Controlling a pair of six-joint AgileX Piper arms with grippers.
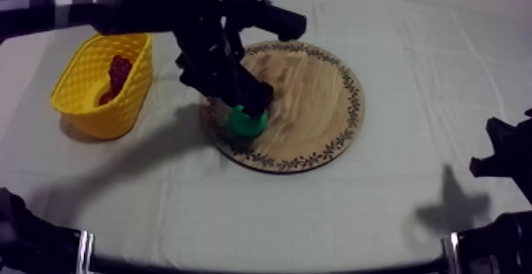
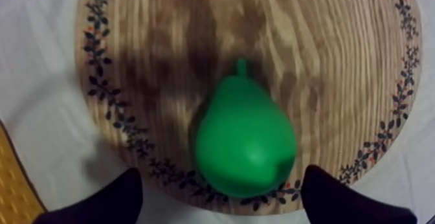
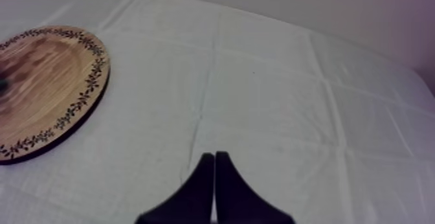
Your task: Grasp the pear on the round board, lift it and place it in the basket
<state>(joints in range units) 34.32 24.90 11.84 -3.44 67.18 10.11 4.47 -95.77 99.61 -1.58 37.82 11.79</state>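
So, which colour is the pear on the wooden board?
The pear is bright green, stem too; the left wrist view shows it best.

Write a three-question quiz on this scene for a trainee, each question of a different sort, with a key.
1. True or false: the pear lies on the board, outside the basket.
2. The left end effector is: A) shut on the pear; B) open, a finger at each side of the pear; C) over the basket.
3. Fill in: the right end effector hangs over bare cloth with its fingers ____.
Key: 1 true; 2 B; 3 together.
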